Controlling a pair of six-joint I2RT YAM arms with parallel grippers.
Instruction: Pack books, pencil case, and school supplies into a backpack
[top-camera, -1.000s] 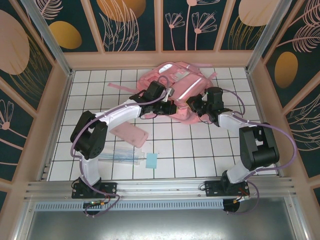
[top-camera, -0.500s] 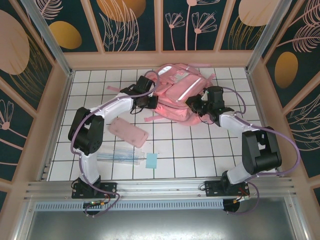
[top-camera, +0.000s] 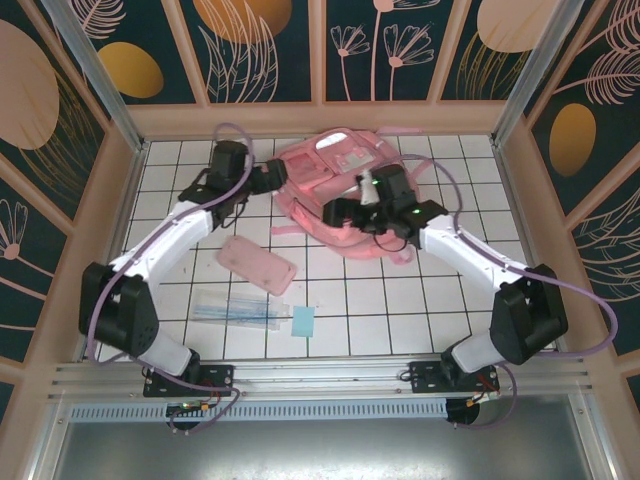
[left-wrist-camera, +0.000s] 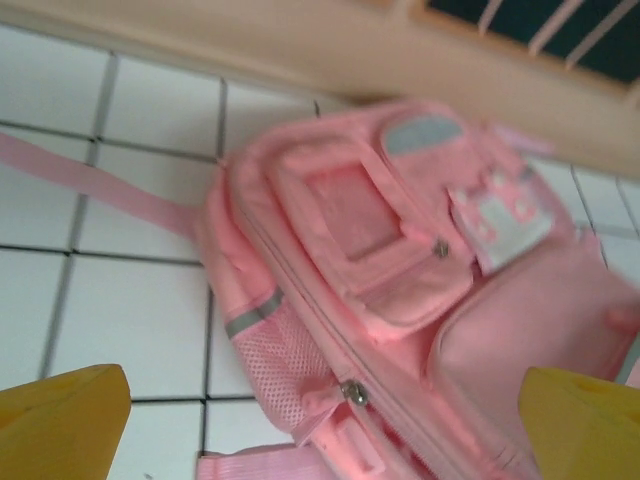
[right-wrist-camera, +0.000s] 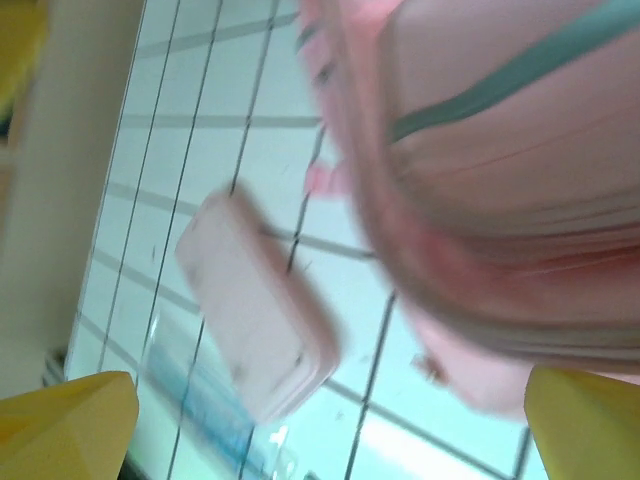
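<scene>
pink backpack (top-camera: 345, 180) lies front-up at the far middle of the table (top-camera: 400, 310), left gripper (top-camera: 268, 179) beside it and right gripper (top-camera: 335, 214) over its near edge, both spread wide and empty, presumably poised to open it; pencil case (top-camera: 258, 264), stick packet (top-camera: 235, 308) and blue pad (top-camera: 303, 321) lie unpacked nearby.

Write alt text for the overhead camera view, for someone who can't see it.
A pink backpack lies at the far side of a white tiled table, the left gripper at its left edge and the right gripper over its near part. Closer in lie a pink pencil case, a clear packet of sticks and a light-blue pad.
</scene>
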